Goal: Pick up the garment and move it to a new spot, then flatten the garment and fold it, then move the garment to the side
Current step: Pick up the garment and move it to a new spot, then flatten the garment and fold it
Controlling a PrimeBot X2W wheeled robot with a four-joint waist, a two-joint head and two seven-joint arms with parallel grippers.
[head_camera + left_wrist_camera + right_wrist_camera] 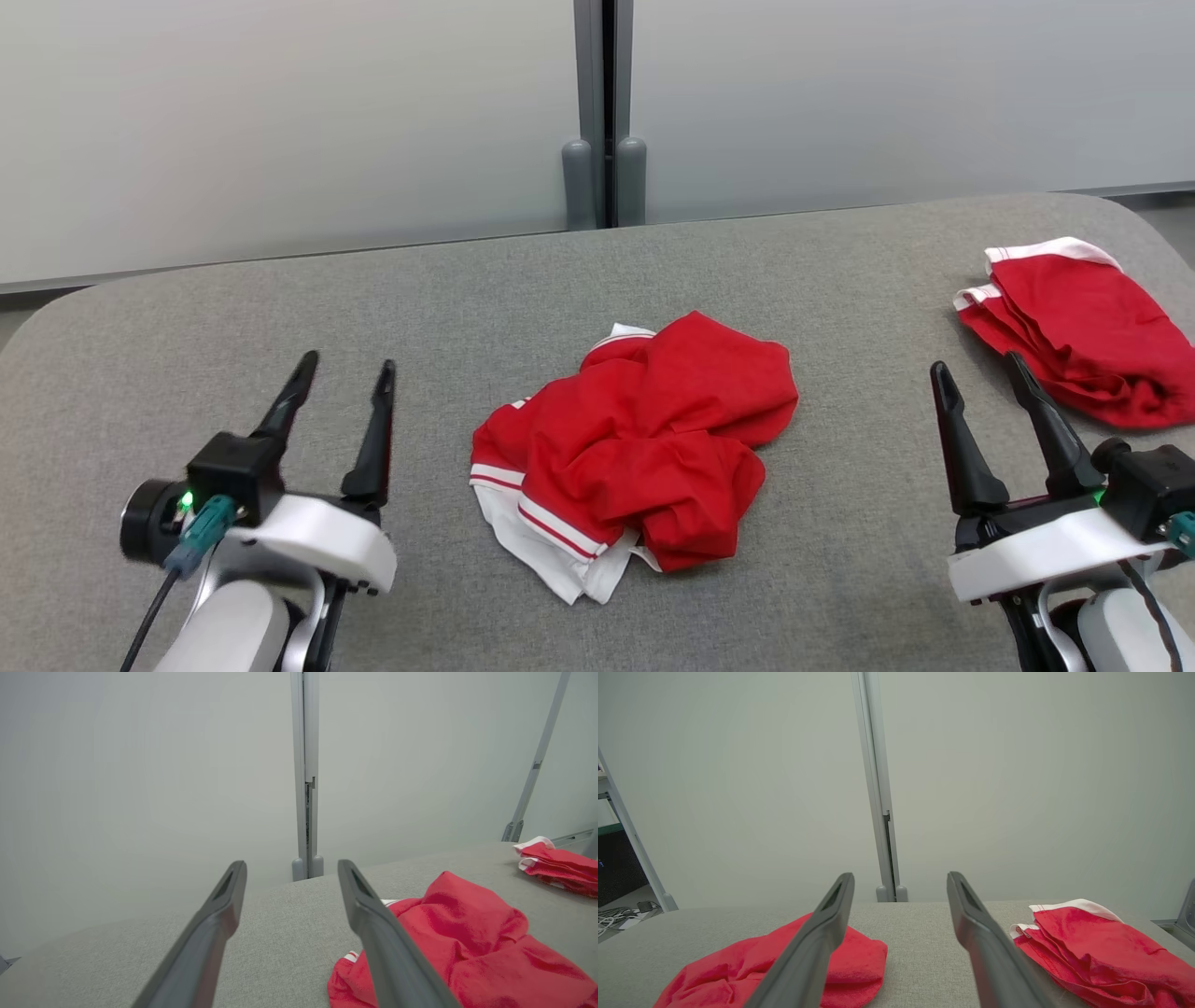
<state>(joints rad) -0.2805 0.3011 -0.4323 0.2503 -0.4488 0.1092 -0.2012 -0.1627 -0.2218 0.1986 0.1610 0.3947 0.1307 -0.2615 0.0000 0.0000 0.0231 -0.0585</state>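
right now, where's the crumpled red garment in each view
Head view: the crumpled red garment lies at the centre of the picture.
Left wrist view: the crumpled red garment is at lower right, running off the bottom edge.
Right wrist view: the crumpled red garment is at lower left, running off the bottom edge.
Shared landmark: the upright grey post at the back.

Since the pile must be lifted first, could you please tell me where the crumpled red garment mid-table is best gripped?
On the crumpled red garment, probably the white-striped edge at its near-left corner, with the open left gripper coming from the left: those layers stick out onto the table nearest that arm.
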